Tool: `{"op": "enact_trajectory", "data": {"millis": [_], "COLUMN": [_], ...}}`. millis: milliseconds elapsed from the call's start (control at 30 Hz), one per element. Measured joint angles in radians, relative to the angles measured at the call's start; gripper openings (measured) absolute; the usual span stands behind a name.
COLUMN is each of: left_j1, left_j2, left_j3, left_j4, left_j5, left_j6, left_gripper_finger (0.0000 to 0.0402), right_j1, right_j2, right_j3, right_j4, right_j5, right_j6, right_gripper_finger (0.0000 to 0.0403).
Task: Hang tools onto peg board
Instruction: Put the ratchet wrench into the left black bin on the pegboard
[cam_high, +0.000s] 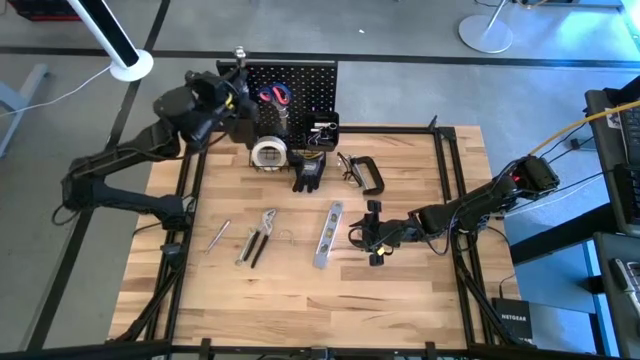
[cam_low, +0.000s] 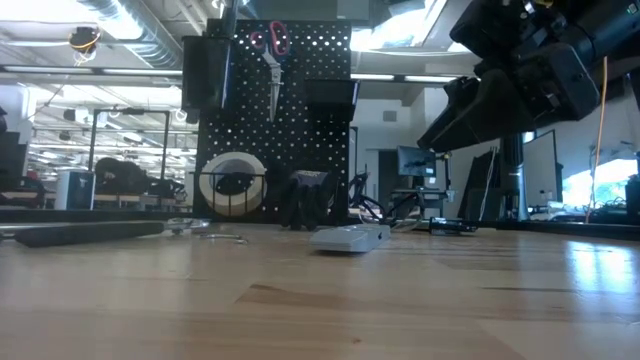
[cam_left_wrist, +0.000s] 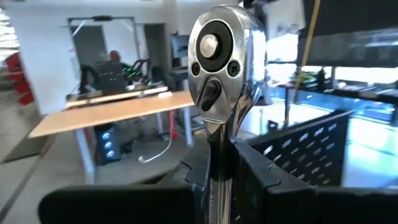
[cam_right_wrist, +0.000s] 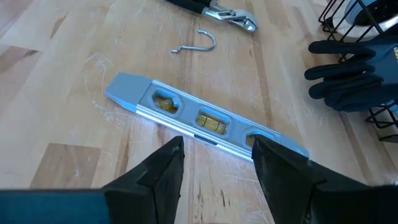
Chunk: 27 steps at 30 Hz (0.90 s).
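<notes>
A chrome ratchet stands upright, head up and long axis vertical, clamped in the left tool at the top left corner of the peg board, where red-handled scissors hang points down. On the bench, the silver level lies flat, its length running roughly from the board's side toward the front edge, with the right tool open just above it. Pliers lie to the level's left, a C-clamp nearer the board.
</notes>
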Motion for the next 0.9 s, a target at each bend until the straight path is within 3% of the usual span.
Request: {"op": "enact_trajectory", "data": {"millis": [533, 900], "left_j1": [0.055, 0.079], "left_j2": [-0.072, -0.076], "left_j3": [-0.336, -0.358], "left_j4": [0.191, 0.134], "left_j5": [0.009, 0.006], "left_j6": [-0.088, -0.081], "left_gripper_finger": [0.0037, 0.004], "right_j1": [0.0, 0.0], "right_j2": [0.0, 0.007], "right_j3": [0.0, 0.0], "right_j4": [-0.006, -0.006], "right_j5": [0.001, 0.01], "right_j6": [-0.002, 0.0], "right_gripper_finger": [0.0192, 0.0192]}}
